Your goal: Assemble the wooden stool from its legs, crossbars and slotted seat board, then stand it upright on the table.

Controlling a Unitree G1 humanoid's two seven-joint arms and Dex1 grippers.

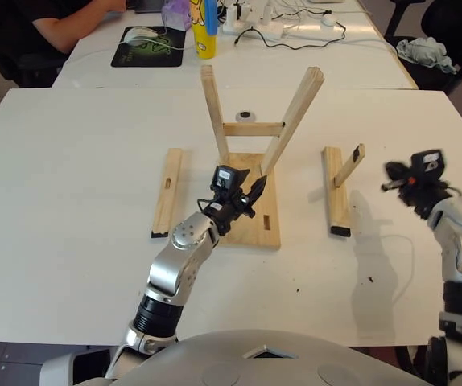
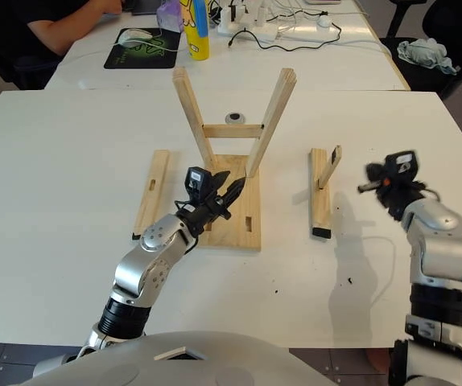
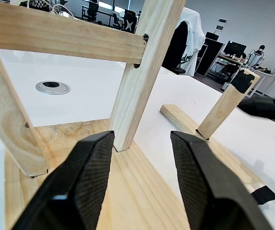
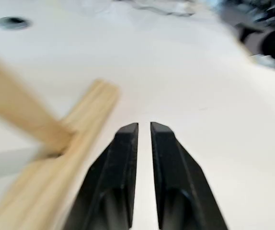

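Two legs point(image 1: 294, 121) stood on the seat board point(image 1: 251, 229); the left gripper point(image 1: 253, 191) gaped empty beside one foot. Pinched together and empty, the right gripper point(image 1: 386, 178) hovered near the table point(image 1: 54, 201)'s right edge.

Seat board point(image 1: 251, 233) bare wood, table point(image 1: 70, 185) smooth matt wht, left gripper point(image 3: 142, 139) matt blk plastic.

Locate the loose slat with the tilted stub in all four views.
Left eye view: slat right of the seat board.
Right eye view: slat, same spot.
Left wrist view: slat beyond the left tool.
Right wrist view: slat beside the right tool.
Shared landmark: round table grommet.
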